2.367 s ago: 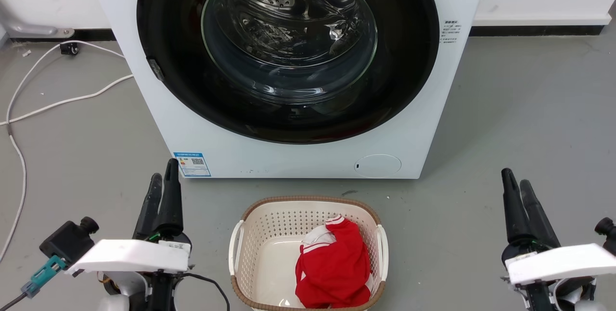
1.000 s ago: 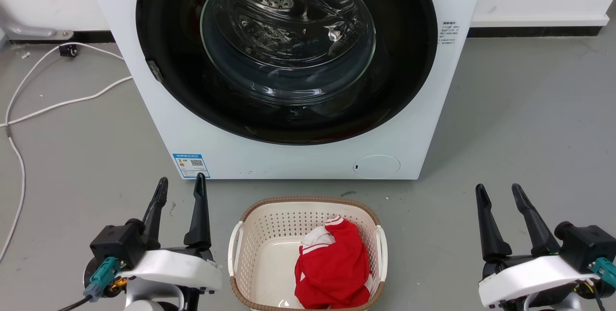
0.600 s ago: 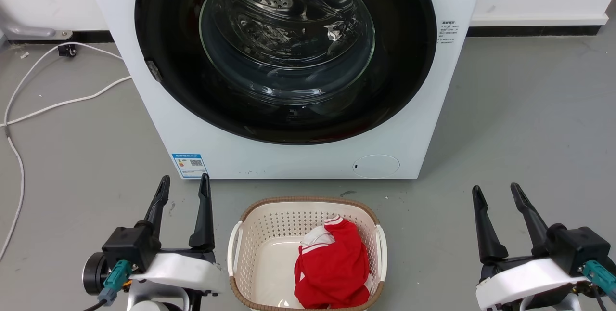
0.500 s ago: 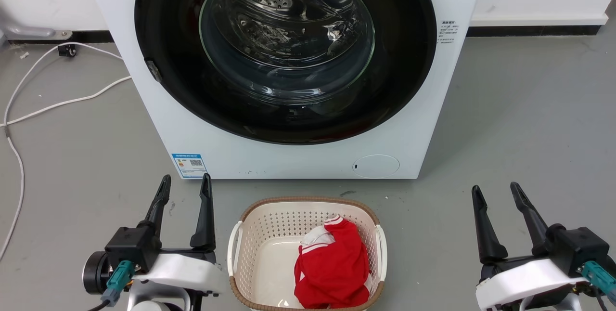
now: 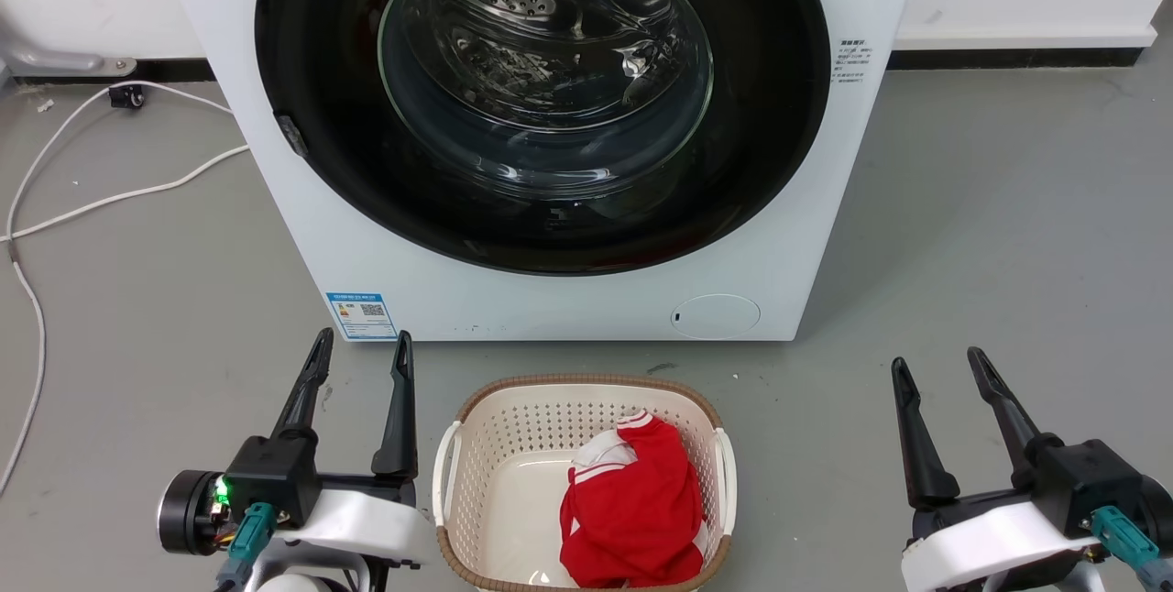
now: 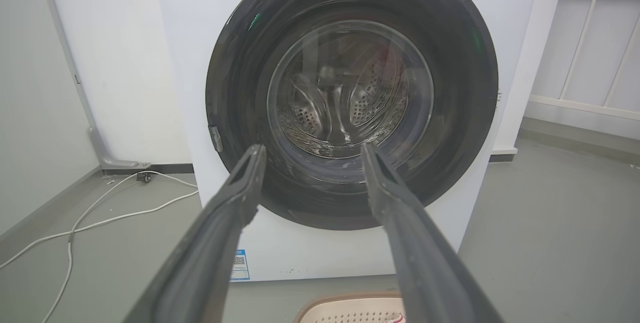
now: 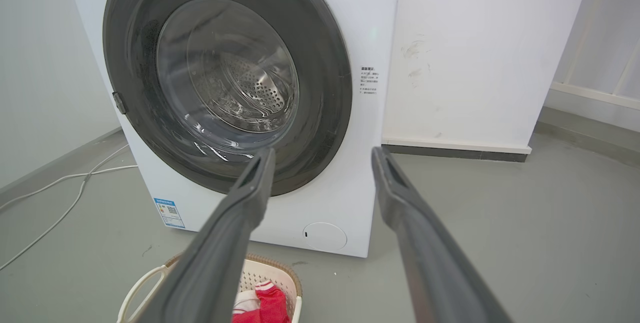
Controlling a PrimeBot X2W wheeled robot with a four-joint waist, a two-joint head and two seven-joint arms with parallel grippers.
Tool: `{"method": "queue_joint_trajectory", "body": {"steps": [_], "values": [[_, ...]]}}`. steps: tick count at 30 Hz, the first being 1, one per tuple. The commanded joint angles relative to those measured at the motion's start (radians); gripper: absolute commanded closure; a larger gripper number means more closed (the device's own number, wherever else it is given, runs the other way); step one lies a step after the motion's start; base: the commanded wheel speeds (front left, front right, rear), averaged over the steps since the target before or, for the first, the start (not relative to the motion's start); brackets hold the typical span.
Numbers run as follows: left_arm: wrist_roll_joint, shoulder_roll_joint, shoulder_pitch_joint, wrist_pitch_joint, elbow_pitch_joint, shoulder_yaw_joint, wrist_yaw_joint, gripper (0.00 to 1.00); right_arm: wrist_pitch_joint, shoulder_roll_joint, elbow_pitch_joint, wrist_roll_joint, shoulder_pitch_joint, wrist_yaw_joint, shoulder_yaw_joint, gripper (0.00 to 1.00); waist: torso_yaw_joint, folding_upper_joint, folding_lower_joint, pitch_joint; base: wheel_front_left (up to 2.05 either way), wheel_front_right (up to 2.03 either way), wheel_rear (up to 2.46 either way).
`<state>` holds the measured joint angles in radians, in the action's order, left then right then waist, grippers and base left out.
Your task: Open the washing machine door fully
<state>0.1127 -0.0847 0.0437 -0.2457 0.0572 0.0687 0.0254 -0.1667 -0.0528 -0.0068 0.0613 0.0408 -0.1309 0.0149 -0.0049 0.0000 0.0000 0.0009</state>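
The washing machine door (image 5: 770, 115) is a glossy black ring around a bulging clear glass bowl (image 5: 545, 70), and it lies flat against the white machine front. A small grey tab (image 5: 291, 136) sits on its left rim. My left gripper (image 5: 362, 337) is open low at the left, in front of the machine's lower left corner and apart from it. My right gripper (image 5: 937, 358) is open over bare floor at the right. In the left wrist view the left gripper (image 6: 312, 148) frames the door (image 6: 450, 88). In the right wrist view the right gripper (image 7: 324, 152) points at the door's (image 7: 320, 63) lower right.
A cream laundry basket (image 5: 458, 454) holding a red garment (image 5: 632, 509) stands on the grey floor between my grippers, just in front of the machine. A white cable (image 5: 110, 198) trails across the floor at the left. A white wall runs behind.
Both grippers stayed open and both wrists turned. Over the last half second the left gripper edged slightly right. The door has not moved.
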Motion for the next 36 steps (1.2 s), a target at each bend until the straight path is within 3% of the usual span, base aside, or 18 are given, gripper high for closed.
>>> {"method": "queue_joint_trajectory", "body": {"steps": [1, 9, 28, 29, 30, 33, 36], "values": [[-0.021, 0.001, -0.014, -0.008, -0.003, 0.002, -0.003, 0.0, -0.005, 0.004, -0.008, -0.021, 0.007, 0.0, 0.003, 0.0, 0.0, 0.0, 0.0, 0.0, 0.0, 0.0, 0.0], [-0.065, 0.008, -0.018, -0.022, 0.003, -0.004, 0.0, 0.0, -0.017, 0.004, -0.01, -0.063, 0.01, 0.0, 0.003, 0.0, -0.002, 0.0, 0.0, 0.001, 0.0, 0.0, 0.0], [-0.06, 0.019, -0.02, -0.02, 0.003, -0.026, 0.009, 0.0, -0.021, 0.004, 0.01, -0.019, 0.011, 0.0, 0.003, 0.0, -0.004, 0.0, 0.0, 0.004, 0.0, 0.0, 0.0], [-0.061, 0.019, -0.021, -0.02, 0.002, -0.027, 0.01, 0.0, -0.02, 0.004, 0.012, -0.014, 0.011, 0.0, 0.003, 0.41, -0.004, 0.0, 0.0, 0.004, 0.0, 0.0, 0.0], [-0.062, 0.02, -0.022, -0.02, 0.002, -0.027, 0.01, 0.0, -0.021, 0.004, 0.013, -0.006, 0.01, 0.0, 0.005, 0.98, -0.004, 0.0, 0.0, 0.004, 0.0, 0.0, 0.0], [-0.062, 0.021, -0.02, -0.02, 0.001, -0.029, 0.01, 0.0, -0.029, 0.004, 0.011, 0.017, 0.008, 0.0, 0.009, 1.0, -0.006, 0.0, 0.0, 0.004, 0.0, 0.0, 0.0], [-0.062, 0.022, -0.017, -0.02, 0.001, -0.031, 0.012, 0.0, -0.05, 0.004, 0.008, 0.114, 0.003, 0.0, 0.01, 1.0, -0.007, 0.0, 0.0, 0.005, 0.0, 0.0, 0.0]]}}
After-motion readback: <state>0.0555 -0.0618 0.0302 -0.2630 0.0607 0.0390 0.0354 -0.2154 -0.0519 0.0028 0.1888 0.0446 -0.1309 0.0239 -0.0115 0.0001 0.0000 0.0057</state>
